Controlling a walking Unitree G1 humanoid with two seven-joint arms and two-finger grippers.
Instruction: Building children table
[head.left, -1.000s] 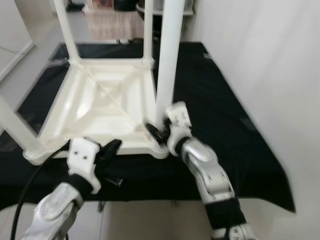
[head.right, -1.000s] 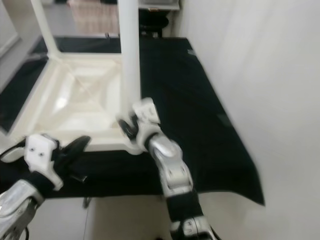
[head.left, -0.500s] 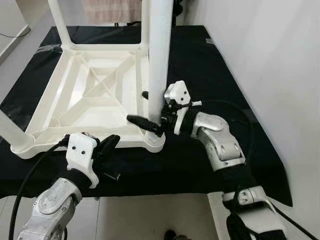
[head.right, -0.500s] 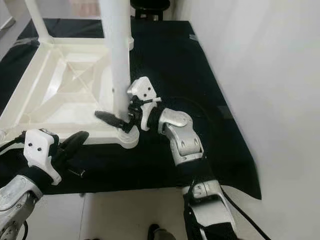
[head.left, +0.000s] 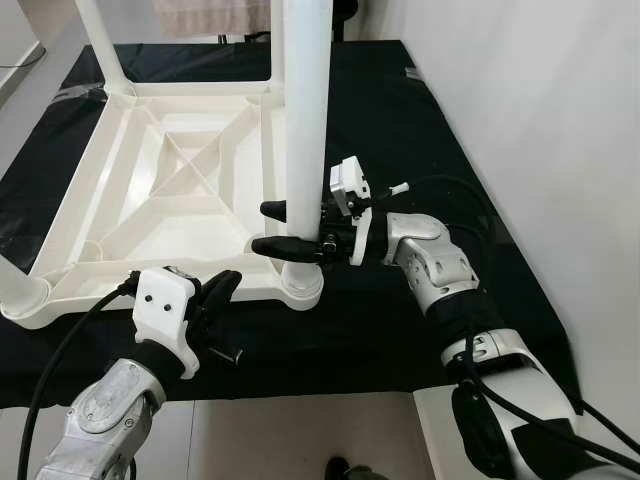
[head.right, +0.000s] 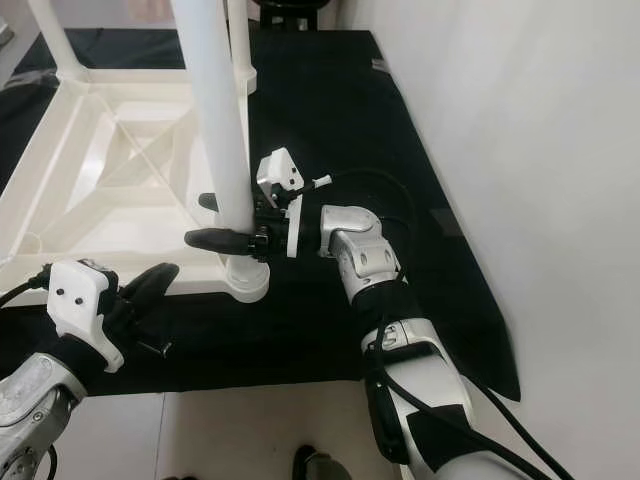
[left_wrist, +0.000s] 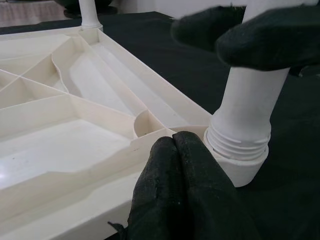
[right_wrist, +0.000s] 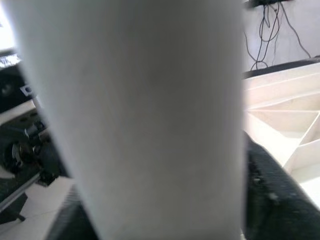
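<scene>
The white plastic children's table (head.left: 170, 200) lies upside down on a black cloth (head.left: 420, 150) spread over a raised work table, its ribbed underside facing up. At its near right corner a white leg (head.left: 305, 120) stands upright in a round threaded socket (head.left: 300, 285); the left wrist view shows the screw threads at the leg's base just above the socket rim. Another leg (head.left: 100, 40) rises from the far left corner, and a third leg (head.left: 15, 285) at the near left corner.

The right gripper (head.left: 285, 228) reaches in from the right and clasps the near right leg low down, just above the socket, one black finger in front of the leg and one behind it, both touching it. In the right wrist view the leg stands close between those fingers.

The left gripper (head.left: 215, 295) hangs just in front of the table's near edge, to the left of the socket, its two fingers (left_wrist: 185, 200) pressed together with nothing between them. Its tips are close to the table's rim; whether they touch it cannot be told.

A white wall (head.left: 540, 120) runs along the right side of the cloth.
</scene>
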